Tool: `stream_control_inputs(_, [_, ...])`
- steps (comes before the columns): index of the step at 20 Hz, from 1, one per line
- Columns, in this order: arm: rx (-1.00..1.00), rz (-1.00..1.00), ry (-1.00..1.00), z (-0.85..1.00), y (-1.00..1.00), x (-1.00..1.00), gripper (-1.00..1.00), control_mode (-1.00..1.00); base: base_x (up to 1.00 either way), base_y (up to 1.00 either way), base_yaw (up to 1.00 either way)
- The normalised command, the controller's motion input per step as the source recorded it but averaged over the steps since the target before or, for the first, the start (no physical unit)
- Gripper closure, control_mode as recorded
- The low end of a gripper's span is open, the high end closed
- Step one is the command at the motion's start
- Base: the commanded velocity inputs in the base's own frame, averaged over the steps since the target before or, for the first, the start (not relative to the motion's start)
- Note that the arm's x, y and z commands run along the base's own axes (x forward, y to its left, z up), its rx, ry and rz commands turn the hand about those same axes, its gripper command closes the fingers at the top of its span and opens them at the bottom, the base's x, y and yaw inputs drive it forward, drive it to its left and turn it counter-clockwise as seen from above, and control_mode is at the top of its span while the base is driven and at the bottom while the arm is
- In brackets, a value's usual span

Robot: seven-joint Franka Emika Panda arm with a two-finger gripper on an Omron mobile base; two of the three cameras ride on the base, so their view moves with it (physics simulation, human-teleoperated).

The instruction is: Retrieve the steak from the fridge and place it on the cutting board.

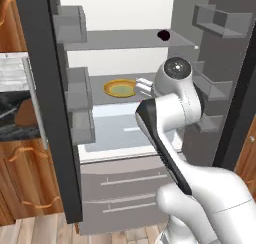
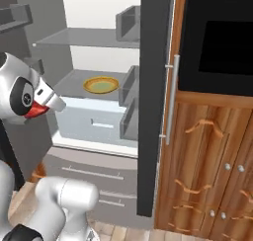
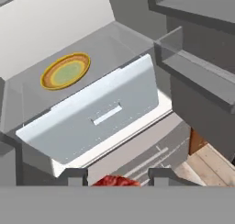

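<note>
The fridge [image 1: 45,88] stands open, with white inner walls and grey shelves. My gripper [image 3: 117,178] hangs in front of its pale drawer [image 3: 101,113], shut on the steak [image 3: 117,181], a red slab showing between the two dark fingertips. From the right base view the steak [image 2: 35,109] is a red patch under the hand [image 2: 49,100], outside the shelves. A reddish-brown rounded shape, apparently the cutting board [image 1: 25,113], lies on the dark counter to the left, partly hidden by the fridge's edge.
A yellow plate [image 1: 120,88] sits on the middle shelf. A dark maroon lump [image 1: 163,35] rests on the upper shelf. Door bins [image 3: 202,76] jut out on the right. Wooden cabinets [image 2: 207,166] and a black oven [image 2: 222,42] stand right of the fridge.
</note>
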Motion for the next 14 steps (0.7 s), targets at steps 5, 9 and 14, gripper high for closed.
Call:
stream_control_inputs(5, [0.00,0.00,0.00,0.00,0.00,0.00,1.00,1.00,-1.00,0.00,0.50])
stream_control_inputs(9, [0.00,0.00,0.00,0.00,0.00,0.00,1.00,1.00,-0.82,0.00,0.72])
stream_control_inputs(14, [0.00,0.00,0.00,0.00,0.00,0.00,1.00,1.00,-0.93,0.16,0.61])
